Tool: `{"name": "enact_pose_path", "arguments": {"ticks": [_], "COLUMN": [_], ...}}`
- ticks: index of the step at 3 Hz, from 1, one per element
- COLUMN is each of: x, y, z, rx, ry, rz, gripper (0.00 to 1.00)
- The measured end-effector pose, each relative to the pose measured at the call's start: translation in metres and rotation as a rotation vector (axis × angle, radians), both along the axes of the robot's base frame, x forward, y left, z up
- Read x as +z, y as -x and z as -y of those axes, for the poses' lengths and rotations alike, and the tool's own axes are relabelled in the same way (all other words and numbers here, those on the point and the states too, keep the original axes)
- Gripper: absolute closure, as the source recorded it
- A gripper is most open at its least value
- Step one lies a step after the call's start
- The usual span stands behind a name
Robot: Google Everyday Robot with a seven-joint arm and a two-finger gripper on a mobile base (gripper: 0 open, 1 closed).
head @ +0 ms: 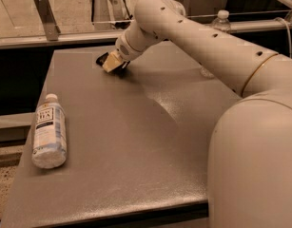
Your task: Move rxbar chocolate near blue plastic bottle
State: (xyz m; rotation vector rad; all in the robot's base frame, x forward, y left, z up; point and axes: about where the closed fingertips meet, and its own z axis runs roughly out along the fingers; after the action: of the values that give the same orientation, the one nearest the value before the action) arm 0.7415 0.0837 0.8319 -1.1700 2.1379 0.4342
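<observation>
Camera view: gripper (112,63) hung at the worktop's (136,151) far side, jaws pinching rxbar chocolate (102,59) by one end; thin hold risked slipping before blue plastic bottle (49,133).

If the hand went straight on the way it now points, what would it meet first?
Probably the rxbar chocolate, the dark flat piece just ahead of the hand on the table; whether they touch is unclear.
</observation>
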Motion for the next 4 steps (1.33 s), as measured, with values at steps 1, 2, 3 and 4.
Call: {"name": "enact_pose_path", "arguments": {"ticks": [1,2,3,4], "x": [0.007,0.019,0.029,0.028], "y": [0.001,0.008,0.027,0.058], "z": [-0.002,-0.009,-0.008,-0.006], "rx": [0.009,0.036,0.074,0.112], "ry": [0.001,0.003,0.013,0.003], "rz": [0.01,0.016,-0.002,-0.033], "gripper": [0.86,1.0,1.0,1.0]}}
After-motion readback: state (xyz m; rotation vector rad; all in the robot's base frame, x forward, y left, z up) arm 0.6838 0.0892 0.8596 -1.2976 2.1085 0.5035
